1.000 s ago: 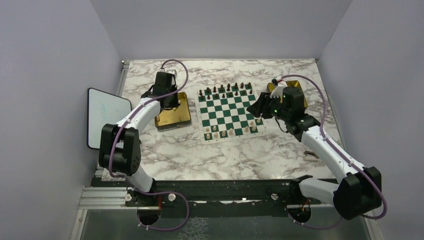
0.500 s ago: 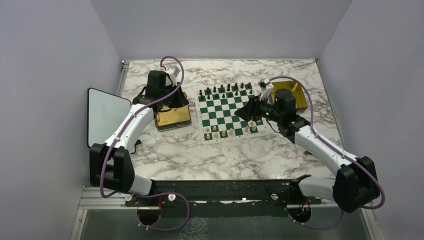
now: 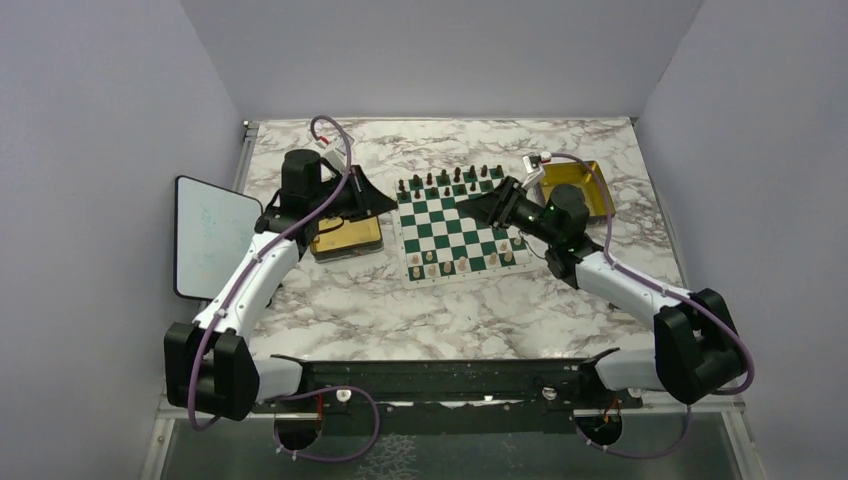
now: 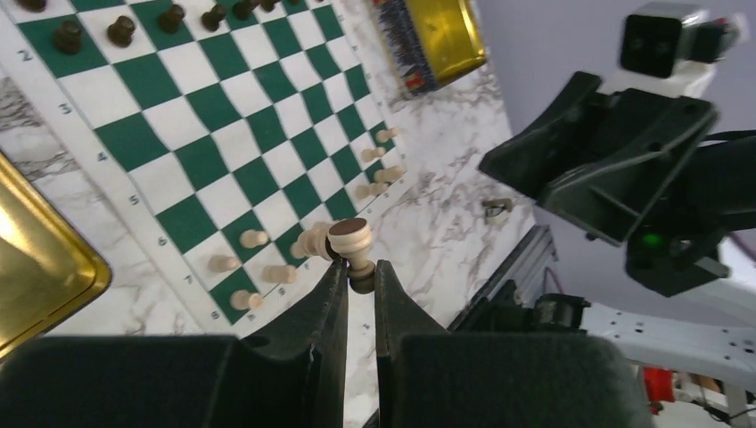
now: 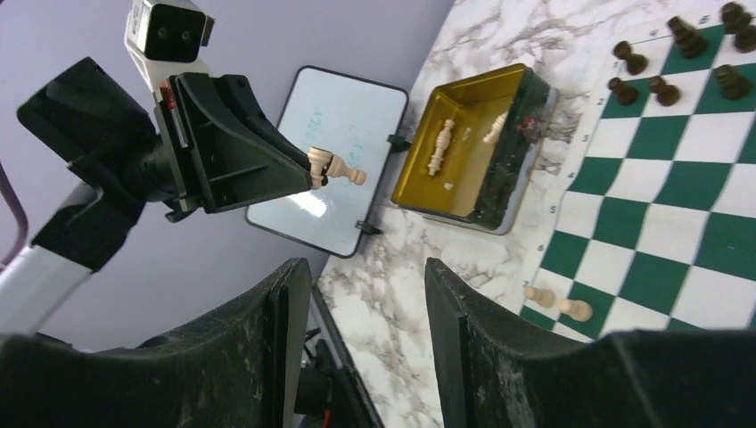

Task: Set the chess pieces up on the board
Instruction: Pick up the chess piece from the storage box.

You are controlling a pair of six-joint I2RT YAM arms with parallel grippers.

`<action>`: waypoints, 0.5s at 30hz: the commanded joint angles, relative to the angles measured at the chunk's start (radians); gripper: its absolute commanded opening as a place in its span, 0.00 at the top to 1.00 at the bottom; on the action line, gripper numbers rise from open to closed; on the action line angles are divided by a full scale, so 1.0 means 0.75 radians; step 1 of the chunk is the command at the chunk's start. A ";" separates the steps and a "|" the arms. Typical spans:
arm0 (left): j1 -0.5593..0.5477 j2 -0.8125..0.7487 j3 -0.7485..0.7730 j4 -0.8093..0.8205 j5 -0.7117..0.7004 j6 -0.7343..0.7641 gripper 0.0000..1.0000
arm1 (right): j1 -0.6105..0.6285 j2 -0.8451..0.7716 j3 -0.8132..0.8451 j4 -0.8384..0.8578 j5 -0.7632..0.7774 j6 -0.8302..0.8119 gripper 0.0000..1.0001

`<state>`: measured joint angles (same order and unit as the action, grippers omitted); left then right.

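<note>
Marble table: left claw pinches cream pawn, axis along fingers, base back toward the wrist camera; right claw parted, empty.

A white and grey marble tabletop carries a left gold tray, which sits near a white tablet lying just off the table's left edge, and a right gold tray towards the far right. Dark brown chess pieces stand upright in two rows between the trays, on the far side. Plain lilac walls enclose the table on three sides, and a metal rail runs along its near edge.
</note>
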<state>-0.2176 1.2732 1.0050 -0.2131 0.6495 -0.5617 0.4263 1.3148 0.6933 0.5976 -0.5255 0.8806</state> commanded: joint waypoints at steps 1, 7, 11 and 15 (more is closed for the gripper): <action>-0.011 -0.072 -0.044 0.272 0.121 -0.259 1.00 | 0.053 0.077 0.058 0.224 0.001 0.171 0.45; -0.026 -0.090 -0.049 0.363 0.135 -0.366 1.00 | 0.127 0.224 0.086 0.496 -0.080 0.201 0.47; -0.040 -0.108 -0.059 0.428 0.138 -0.439 1.00 | 0.137 0.316 0.107 0.660 -0.121 0.323 0.48; -0.061 -0.116 -0.072 0.502 0.138 -0.511 1.00 | 0.150 0.363 0.153 0.692 -0.100 0.414 0.46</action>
<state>-0.2459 1.2205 0.9646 0.0566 0.7208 -0.8612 0.5293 1.5623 0.7540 0.9791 -0.5808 1.0988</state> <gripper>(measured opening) 0.132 0.530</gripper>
